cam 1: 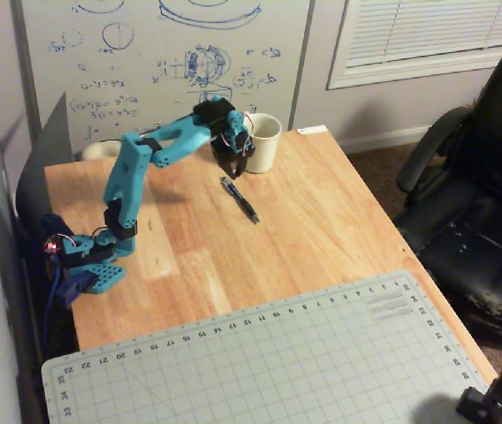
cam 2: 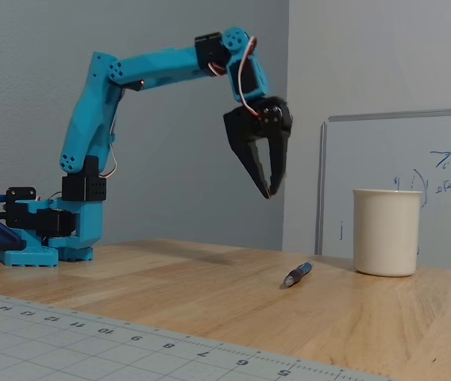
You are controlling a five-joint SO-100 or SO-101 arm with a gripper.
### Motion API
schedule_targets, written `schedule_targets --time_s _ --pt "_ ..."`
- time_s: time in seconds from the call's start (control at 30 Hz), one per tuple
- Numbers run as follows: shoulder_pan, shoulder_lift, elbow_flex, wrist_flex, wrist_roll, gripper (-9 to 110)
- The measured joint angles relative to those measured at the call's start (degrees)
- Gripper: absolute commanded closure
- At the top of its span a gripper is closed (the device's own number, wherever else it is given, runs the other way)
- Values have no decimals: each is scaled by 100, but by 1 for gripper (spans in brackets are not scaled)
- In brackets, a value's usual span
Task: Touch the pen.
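Black and pointed, the claw (cam 2: 268, 190) hangs in the air in the upper middle of the fixed view, tips aimed down and well above the tabletop (cam 2: 210, 302). Its two fingers lie close, nearly meeting at the tips with a thin slit between them higher up, and nothing is held. In the overhead view the claw (cam 1: 235, 170) sits in the upper middle of the frame, at the end of the teal arm (cam 1: 136, 172) that reaches from its base at the left edge of the tabletop (cam 1: 322, 238).

The pen (cam 1: 239, 199) lies flat on the wood just below the claw in the overhead view, slanting from upper left to lower right, near the middle of the frame. In the fixed view the pen (cam 2: 298, 274) rests low and right of centre, its bluish end away from the camera, clear of the claw above it.

A cream mug (cam 1: 263, 142) stands upright just right of the claw in the overhead view; in the fixed view the mug (cam 2: 387, 232) stands right of the pen, apart from it. A grey cutting mat (cam 1: 260, 362) covers the lower part of the overhead view.
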Motion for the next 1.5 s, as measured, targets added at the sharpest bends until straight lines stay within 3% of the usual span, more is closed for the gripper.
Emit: schedule_targets --time_s 1.5 --pt "185 -3322 -2812 -9 0 101"
